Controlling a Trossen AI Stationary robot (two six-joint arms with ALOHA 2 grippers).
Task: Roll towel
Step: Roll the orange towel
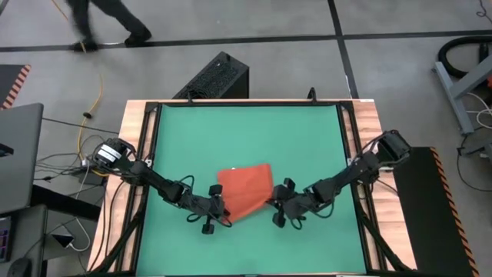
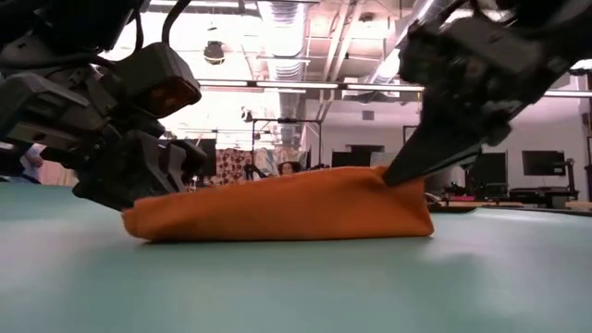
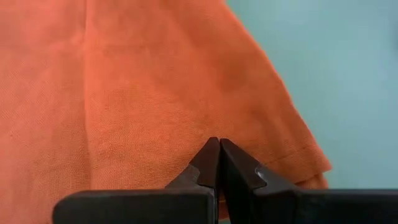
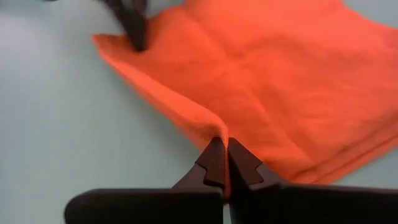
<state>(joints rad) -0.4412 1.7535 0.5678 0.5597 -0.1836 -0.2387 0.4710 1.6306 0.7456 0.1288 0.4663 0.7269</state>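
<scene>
Green mat [image 1: 246, 138] lies bare around the towel [image 1: 246, 188], its near edge clamped by left pincer [image 1: 219, 208] and right pincer [image 1: 274, 201].

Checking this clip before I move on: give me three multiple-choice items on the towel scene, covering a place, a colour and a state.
1. Where does the towel lie on the green mat?
A. middle, between both arms
B. far left corner
C. off the mat

2. Towel colour?
A. blue
B. orange-red
C. white

3. The left pincer and right pincer are:
A. both open, apart from the towel
B. both shut on towel edges
C. one open

Key: 1 A, the high view shows it between the arms; 2 B, every view; 3 B, the wrist views show fingers together pinching cloth.
</scene>
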